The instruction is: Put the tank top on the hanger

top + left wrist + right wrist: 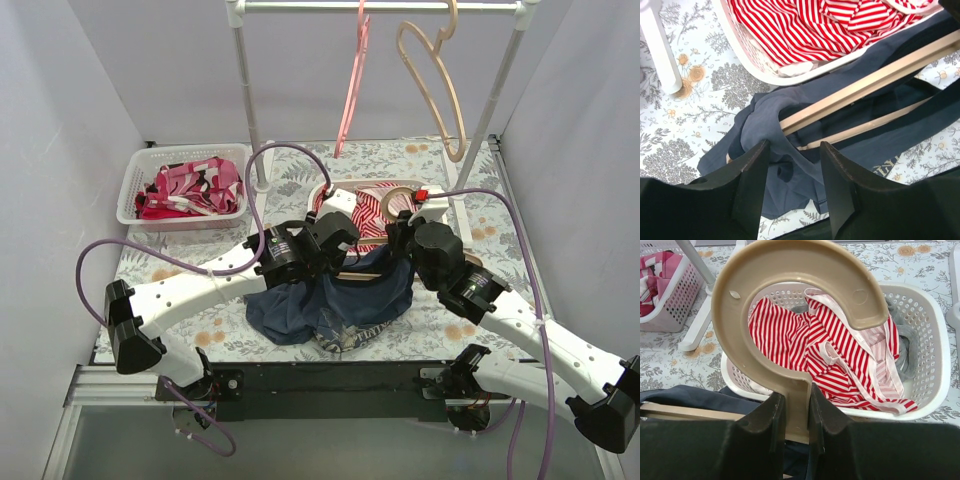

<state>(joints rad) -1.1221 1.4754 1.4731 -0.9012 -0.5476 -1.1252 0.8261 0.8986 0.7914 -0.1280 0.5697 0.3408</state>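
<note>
1. Your right gripper (796, 401) has its fingers pressed onto the neck of the hanger (790, 270), just below the hook. The hook curls up and away from the wrist, toward the far edge.
2. The hanger's long axis runs left to right, roughly along the near edge of the counter. Its left tip points toward your left gripper (793, 148).
3. The tank top (300, 305) lies heaped near the middle of the counter, beyond the arm bases. It is draped partly over the hanger's bars and sits just beside the white basket (935, 355) that holds the striped garment (785, 335).
4. Your left fingers are spread. A bunched fold of navy cloth sits in the gap between them, right at the hanger's left tip. You cannot tell whether the pads touch it.
5. Your left arm is the nearer one to that fold. It reaches in from the left edge with the wrist tilted down at the counter. Your right arm comes in from the near right corner.
6. The coming move probably turns on that fold. It lies straight ahead of the left fingers, so closing there should catch both cloth and wood.
</note>
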